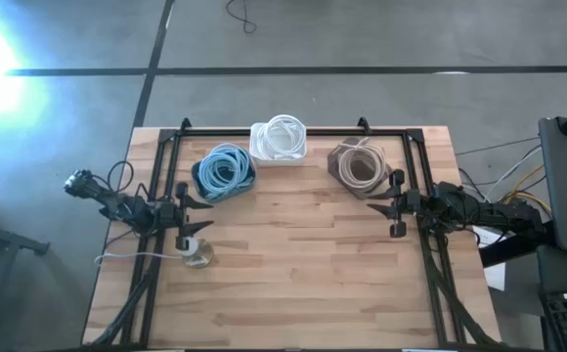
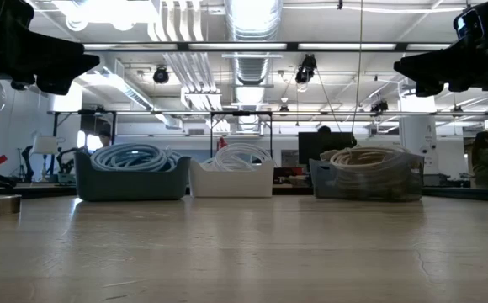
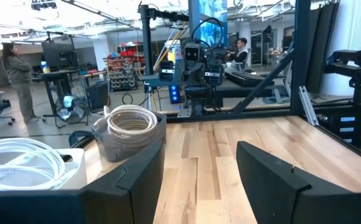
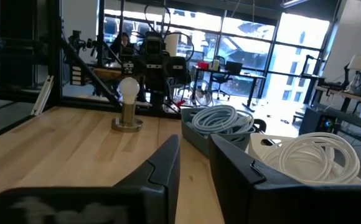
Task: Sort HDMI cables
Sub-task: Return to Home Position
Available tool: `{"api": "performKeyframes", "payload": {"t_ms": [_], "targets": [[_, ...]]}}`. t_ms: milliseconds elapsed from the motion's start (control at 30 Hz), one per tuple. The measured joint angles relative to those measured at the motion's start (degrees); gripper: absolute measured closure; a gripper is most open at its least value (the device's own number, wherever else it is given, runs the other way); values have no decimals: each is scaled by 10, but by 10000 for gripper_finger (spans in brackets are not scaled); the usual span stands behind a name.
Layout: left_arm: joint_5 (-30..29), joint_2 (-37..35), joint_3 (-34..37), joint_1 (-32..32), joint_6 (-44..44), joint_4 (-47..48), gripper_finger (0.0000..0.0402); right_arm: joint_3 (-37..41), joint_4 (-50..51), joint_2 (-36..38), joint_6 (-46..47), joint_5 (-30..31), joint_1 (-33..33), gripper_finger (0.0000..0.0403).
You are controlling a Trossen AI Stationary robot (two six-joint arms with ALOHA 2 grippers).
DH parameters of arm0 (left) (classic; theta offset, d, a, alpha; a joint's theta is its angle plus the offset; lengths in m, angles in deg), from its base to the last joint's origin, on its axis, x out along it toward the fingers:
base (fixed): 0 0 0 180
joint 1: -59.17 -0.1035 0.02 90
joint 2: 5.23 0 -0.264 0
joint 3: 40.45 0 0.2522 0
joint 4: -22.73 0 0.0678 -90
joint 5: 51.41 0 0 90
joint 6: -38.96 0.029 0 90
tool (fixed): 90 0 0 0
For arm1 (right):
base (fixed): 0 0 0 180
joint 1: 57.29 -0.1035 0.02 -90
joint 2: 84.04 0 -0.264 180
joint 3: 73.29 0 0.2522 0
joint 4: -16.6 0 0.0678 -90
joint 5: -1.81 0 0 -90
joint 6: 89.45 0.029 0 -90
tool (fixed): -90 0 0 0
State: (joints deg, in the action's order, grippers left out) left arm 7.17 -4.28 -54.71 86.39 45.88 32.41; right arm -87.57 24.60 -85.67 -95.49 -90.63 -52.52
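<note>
**Status.** The cables lie sorted by colour in three bins, in a row across the upper middle of the high view. The light blue cables [image 1: 225,168] are in the blue bin [image 2: 130,185] at left, the white cables [image 1: 282,135] in the white bin [image 2: 231,181] at centre, and the tan cables [image 1: 359,164] in the dark bin [image 2: 366,187] at right. No coil shows loose on the table [image 1: 293,284].

**Grippers.** The left gripper [image 1: 205,213] hangs at centre left with its fingers part open, holding nothing. The right gripper [image 1: 381,205] hangs at centre right with its fingers apart, holding nothing.

**Hazards (assessment).**
1. The left gripper is just beside the blue bin and near a lamp [image 1: 199,255] at lower left. The lamp's loose cord [image 1: 132,257] trails toward the table's left edge. A low, sweeping retreat could snag the cord and topple the lamp.
2. The right gripper is just beside the dark bin. Clipping the rim would shift the bin.
3. The coils stand above the bin rims, so a jolt could spill loops.

**Surface.** Pale wood planks, level, with black rails along both sides.

**Room.** Grey floor with glare at upper left. It is an open workshop with ceiling ducts, desks and people well beyond the table.
</note>
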Motion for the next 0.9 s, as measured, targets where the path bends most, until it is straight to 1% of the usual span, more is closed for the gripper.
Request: {"api": "performKeyframes", "payload": {"t_ms": [267, 700, 900], "targets": [[0, 0, 0, 0, -1, 0, 195, 0, 0, 0, 0, 0, 0, 329], [0, 0, 0, 0, -1, 0, 195, 0, 0, 0, 0, 0, 0, 312], [0, 0, 0, 0, -1, 0, 195, 0, 0, 0, 0, 0, 0, 311]]}}
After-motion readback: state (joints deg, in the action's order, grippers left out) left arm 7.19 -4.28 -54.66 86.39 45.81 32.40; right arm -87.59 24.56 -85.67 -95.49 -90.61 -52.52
